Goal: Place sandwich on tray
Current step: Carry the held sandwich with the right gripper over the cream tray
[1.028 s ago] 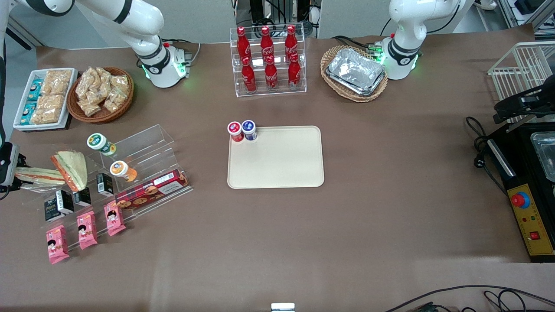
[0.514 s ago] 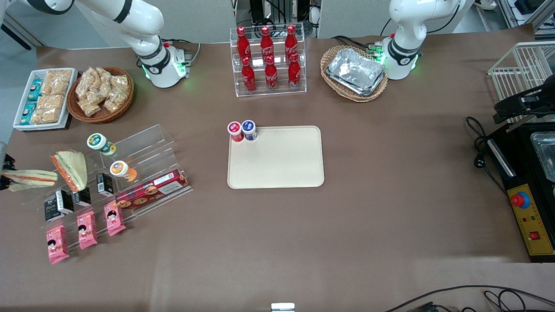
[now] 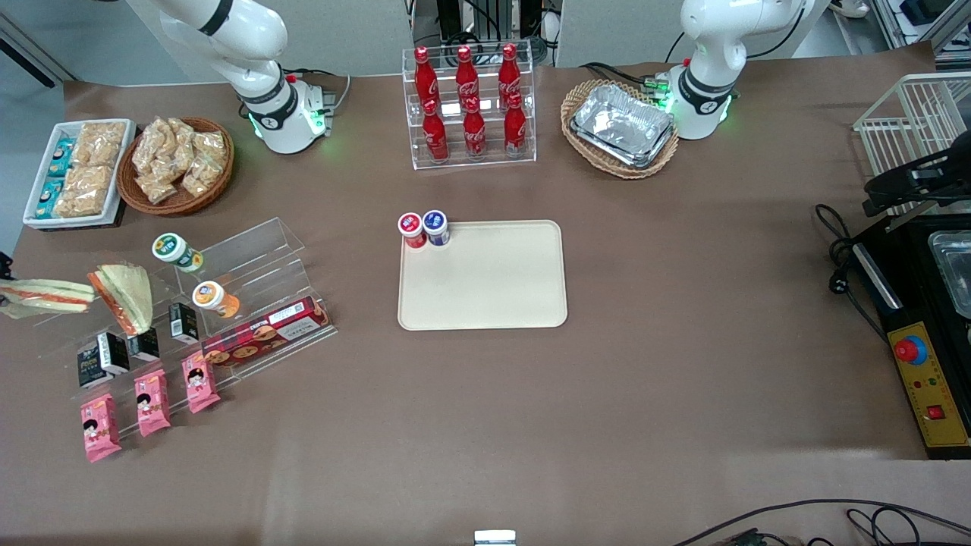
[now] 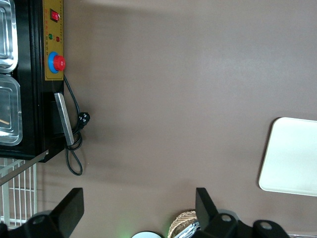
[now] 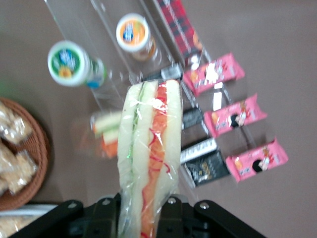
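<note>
Cream bread with an orange-red stripe marks the sandwich (image 3: 44,295) in the front view, at the frame edge toward the working arm's end of the tabletop (image 3: 683,394). It appears raised off the surface rather than resting on the clear acrylic rack (image 3: 227,280) beside it. The claw itself is cut off by the frame edge in this view. The tray (image 3: 493,296) lies well apart from the sandwich, toward the parked arm's end, with a red-capped cup (image 3: 411,228) and a blue-capped cup (image 3: 435,227) standing on the corner farthest from the front camera. The rest of the tray surface is bare. The sandwich's long axis runs roughly along the line toward the tray.

The left wrist view shows only one end of the tray (image 4: 292,158), with two rounded corners, on the brown surface; the sandwich is not in it.

In the right wrist view the claw (image 5: 146,210) is clamped on the wide end of the wrapped sandwich (image 5: 151,148), which projects straight out from the fingers, long axis in line with the claw. Below it lie a second, triangular sandwich (image 5: 106,134), a green-lidded cup (image 5: 69,63), an orange-lidded cup (image 5: 133,32) and pink snack packets (image 5: 237,116). Judgement: the coming move is a long sideways carry to the tray, setting down clear of the two cups.
</note>
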Available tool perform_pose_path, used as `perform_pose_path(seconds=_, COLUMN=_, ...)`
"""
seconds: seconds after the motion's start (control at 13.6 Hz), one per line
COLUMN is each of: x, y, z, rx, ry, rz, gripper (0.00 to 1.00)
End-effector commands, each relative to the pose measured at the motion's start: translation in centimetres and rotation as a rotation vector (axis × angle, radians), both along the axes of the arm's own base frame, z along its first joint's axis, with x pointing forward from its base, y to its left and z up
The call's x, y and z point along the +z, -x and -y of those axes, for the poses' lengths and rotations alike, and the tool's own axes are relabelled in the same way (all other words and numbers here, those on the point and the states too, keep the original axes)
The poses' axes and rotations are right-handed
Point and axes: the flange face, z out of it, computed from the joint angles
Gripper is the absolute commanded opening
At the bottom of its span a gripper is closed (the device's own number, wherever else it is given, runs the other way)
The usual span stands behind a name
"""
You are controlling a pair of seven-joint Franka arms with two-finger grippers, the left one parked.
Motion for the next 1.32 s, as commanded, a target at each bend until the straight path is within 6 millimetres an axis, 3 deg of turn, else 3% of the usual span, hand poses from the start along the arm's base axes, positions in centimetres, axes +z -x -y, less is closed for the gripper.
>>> perform_pose_path(seconds=0.0, x=3.4, y=-0.4, z=-8.7, rx=-0.059, ry=-0.027, rz=-0.049, gripper=0.20)
perform_pose_path(seconds=0.22, x=5.0, y=-0.9, z=-17.4, rx=-0.093, ry=-0.004, rz=-0.080, gripper=0.20)
perform_pose_path(seconds=0.44, x=4.9, y=-1.0, z=-24.5, rx=-0.097, ry=-0.002, rz=-0.117, gripper=0.20)
perform_pose_path(seconds=0.73, x=4.7, y=-0.2, z=-36.9, rx=-0.154, ry=0.004, rz=-0.137, gripper=0.21)
perform_pose_path(seconds=1.03, x=2.7, y=1.0, z=-47.1, rx=-0.221, ry=0.031, rz=-0.127, gripper=0.22)
perform_pose_path(seconds=1.25, x=-0.3, y=1.0, z=-52.9, rx=-0.199, ry=0.017, rz=-0.096, gripper=0.22)
